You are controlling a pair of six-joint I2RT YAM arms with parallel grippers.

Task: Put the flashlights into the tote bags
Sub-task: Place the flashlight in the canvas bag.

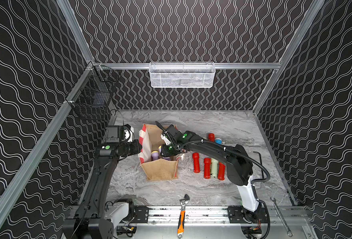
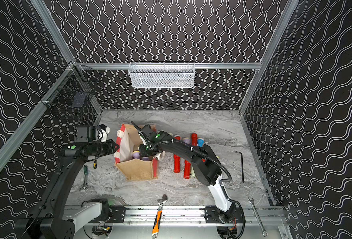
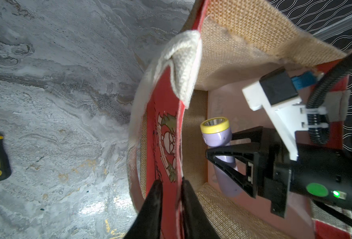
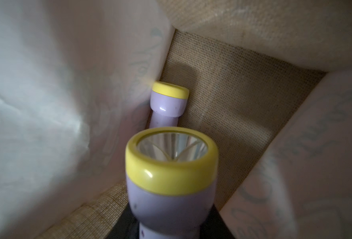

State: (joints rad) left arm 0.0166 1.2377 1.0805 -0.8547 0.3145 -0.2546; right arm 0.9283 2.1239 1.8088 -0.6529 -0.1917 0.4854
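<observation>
We log the right gripper [image 3: 220,144] with its fingers clamped on the barrel of a lilac plastic flashlight with a yellow rim [image 4: 171,182], held head-up inside the boxy tan jute tote bag [image 1: 160,170]. The left gripper [image 3: 171,183] pinches the bag's red side panel [image 3: 166,134] at its rim.

The left wrist view shows only this flashlight. The right wrist view adds a second lilac yellow-rimmed flashlight [image 4: 169,99] in the bag's corner. In both top views the right wrist covers its own fingers.

The panel's Santa banner seems to read "Merry Christmas"; the script on the lining is too blurred for us.

On the grey marble table [image 1: 171,192], right of the bag and partly under the right arm, lie red flashlights [image 1: 207,170], a pale green flashlight [image 1: 214,168] and a blue flashlight [image 1: 218,141]. An orange-handled adjustable wrench [image 1: 182,215] lies across the front rail.
</observation>
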